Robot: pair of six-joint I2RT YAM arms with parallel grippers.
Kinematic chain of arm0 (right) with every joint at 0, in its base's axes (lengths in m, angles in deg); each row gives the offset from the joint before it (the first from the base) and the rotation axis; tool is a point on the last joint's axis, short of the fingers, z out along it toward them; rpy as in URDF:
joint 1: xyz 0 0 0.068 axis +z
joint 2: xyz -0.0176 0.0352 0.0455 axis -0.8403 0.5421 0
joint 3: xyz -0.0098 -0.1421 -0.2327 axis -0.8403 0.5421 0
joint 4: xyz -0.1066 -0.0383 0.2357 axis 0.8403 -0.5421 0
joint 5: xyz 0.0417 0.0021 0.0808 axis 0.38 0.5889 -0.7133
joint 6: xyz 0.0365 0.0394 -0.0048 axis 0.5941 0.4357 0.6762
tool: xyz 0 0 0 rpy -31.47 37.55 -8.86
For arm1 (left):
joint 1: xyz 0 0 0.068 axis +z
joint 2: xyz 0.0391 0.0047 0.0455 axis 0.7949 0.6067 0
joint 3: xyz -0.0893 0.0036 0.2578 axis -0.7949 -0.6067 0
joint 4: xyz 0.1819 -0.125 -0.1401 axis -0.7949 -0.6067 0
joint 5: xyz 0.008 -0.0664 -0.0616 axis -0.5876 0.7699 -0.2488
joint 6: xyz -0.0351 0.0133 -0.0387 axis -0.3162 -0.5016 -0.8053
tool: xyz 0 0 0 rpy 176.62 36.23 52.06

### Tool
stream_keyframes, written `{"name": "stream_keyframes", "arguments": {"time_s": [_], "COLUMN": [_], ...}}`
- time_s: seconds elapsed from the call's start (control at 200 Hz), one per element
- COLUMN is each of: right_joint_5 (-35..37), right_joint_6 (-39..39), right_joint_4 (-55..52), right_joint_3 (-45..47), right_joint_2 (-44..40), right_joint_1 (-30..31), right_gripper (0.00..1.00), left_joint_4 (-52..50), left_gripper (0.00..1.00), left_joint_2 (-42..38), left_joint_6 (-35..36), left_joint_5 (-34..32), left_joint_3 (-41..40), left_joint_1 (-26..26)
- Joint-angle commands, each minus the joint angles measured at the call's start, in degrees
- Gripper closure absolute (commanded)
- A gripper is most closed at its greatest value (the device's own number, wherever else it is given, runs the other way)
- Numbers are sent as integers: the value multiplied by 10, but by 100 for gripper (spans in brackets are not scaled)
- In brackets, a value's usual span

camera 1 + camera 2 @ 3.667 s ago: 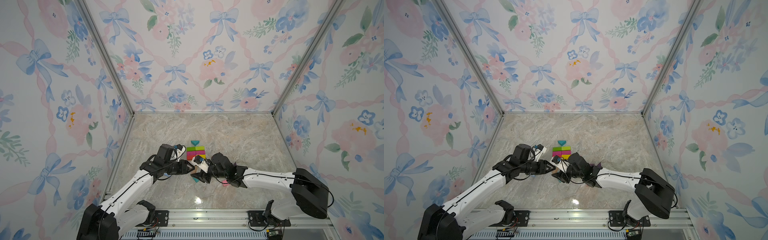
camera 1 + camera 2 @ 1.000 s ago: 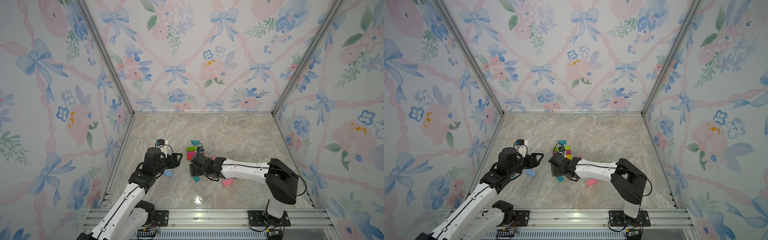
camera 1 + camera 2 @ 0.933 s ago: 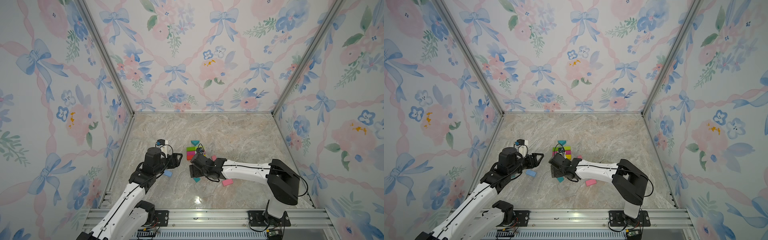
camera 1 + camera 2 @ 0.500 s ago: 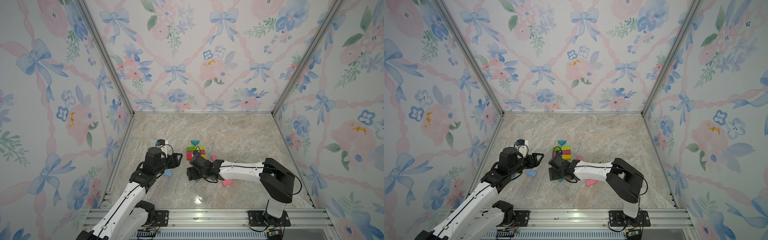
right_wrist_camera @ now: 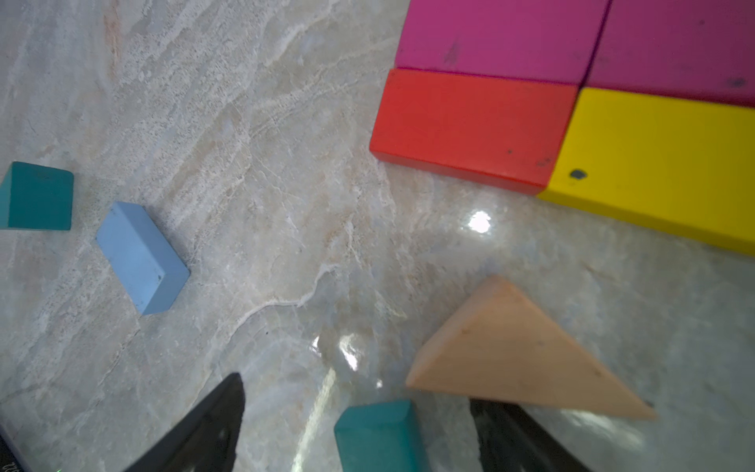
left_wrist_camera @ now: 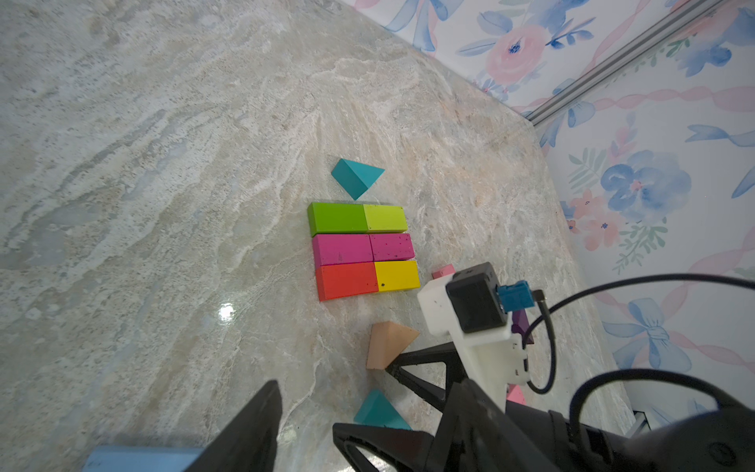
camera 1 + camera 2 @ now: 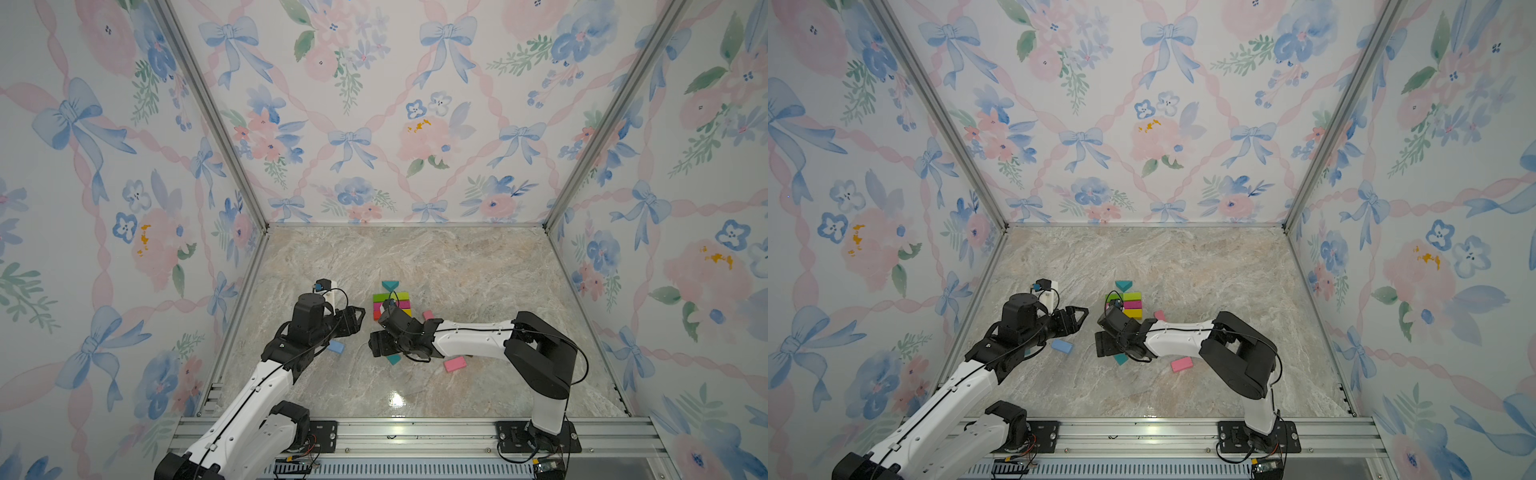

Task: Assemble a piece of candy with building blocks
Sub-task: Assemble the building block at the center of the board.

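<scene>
Over the last second the right jaws have swung a little left and nearer, while the left arm [image 7: 266, 374] has hardly stirred. The right arm [image 7: 469, 336] lies low across the surface [image 7: 457, 266], a glossy veined marble. The right jaws, two black triangular frames, stand wide open astride a teal wedge [image 5: 376, 433] (bare stone shows on both sides of it, so nothing is gripped). A tan wedge [image 5: 514, 351], matte and sharp-edged, lies just beside one of them; I cannot tell whether it touches. The left jaws hang part open and empty over the left of the surface. A light blue block [image 7: 336, 346], a plain flat brick, lies on the stone just on their near side.

In the middle of the surface sits a flat slab of six matte rectangular blocks, flush in three rows of two. Farthest are a green block [image 6: 337, 218] and a lime block [image 6: 386, 217]. Then come a magenta block [image 6: 342, 249] and a darker magenta block [image 6: 391, 246]. Nearest are a red block [image 6: 346, 282] and a yellow block [image 6: 397, 276], both flecked with small dark nicks. A second teal wedge [image 6: 355, 177] lies at the far side, its tip just short of the green row. A pink block [image 7: 455, 364] lies flat on the near side of the right arm, and a smaller pink piece [image 7: 428, 315] lies just right of the slab.
</scene>
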Motion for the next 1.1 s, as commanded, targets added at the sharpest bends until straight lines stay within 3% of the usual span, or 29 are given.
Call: {"name": "stream_keyframes", "arguments": {"time_s": [0.0,1.095], "right_joint_5": [-9,-18], "right_joint_6": [-4,-31], "right_joint_4": [-13,-5], "right_joint_3": [-4,-12], "right_joint_2": [25,31], "right_joint_1": [-10,-33], "right_gripper": [13,13], "left_joint_4": [9,20], "left_gripper": [29,29], "left_joint_2": [1,9], "left_joint_6": [0,-6], "left_joint_5": [-7,-9], "left_joint_3": [-4,-16], "left_joint_1": [0,0]}}
